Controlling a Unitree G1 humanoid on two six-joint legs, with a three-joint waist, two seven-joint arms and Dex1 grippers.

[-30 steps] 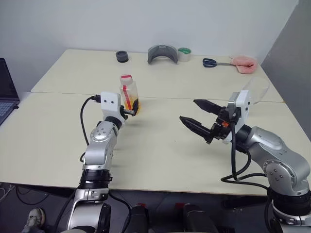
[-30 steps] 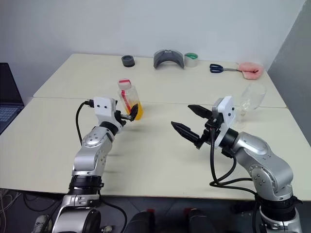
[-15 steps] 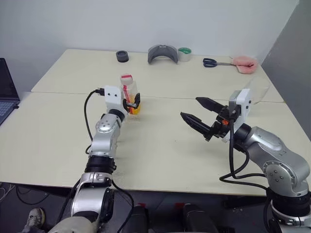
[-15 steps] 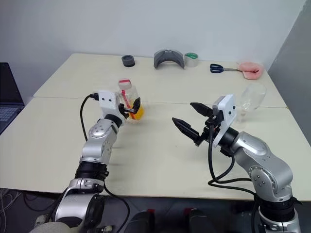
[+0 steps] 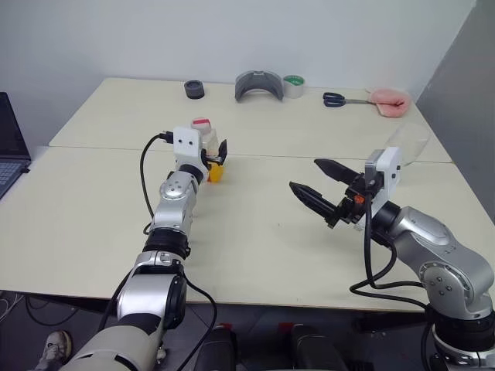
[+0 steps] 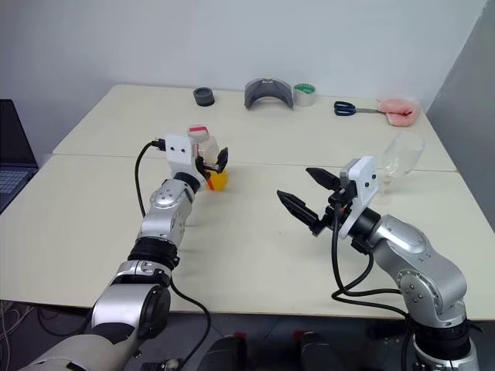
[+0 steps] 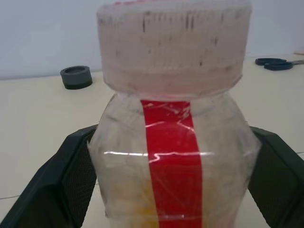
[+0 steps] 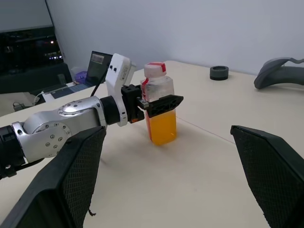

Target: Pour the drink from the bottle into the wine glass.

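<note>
The left gripper [image 8: 156, 102] stands wide open around the bottle [image 8: 160, 111], which rests upright and capped on the cream table [image 5: 93, 209], so the grasp looks in hand and closing firmly on it comes next. The right gripper [image 5: 315, 188] hovers wide and empty near mid-table, and the wine glass [image 6: 400, 154] stands beyond it at the right edge, against a plain grey wall.

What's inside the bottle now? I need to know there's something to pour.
The bottle holds orange drink in its lower part, and its cap is on. The exact level is hidden behind the left gripper.
</note>
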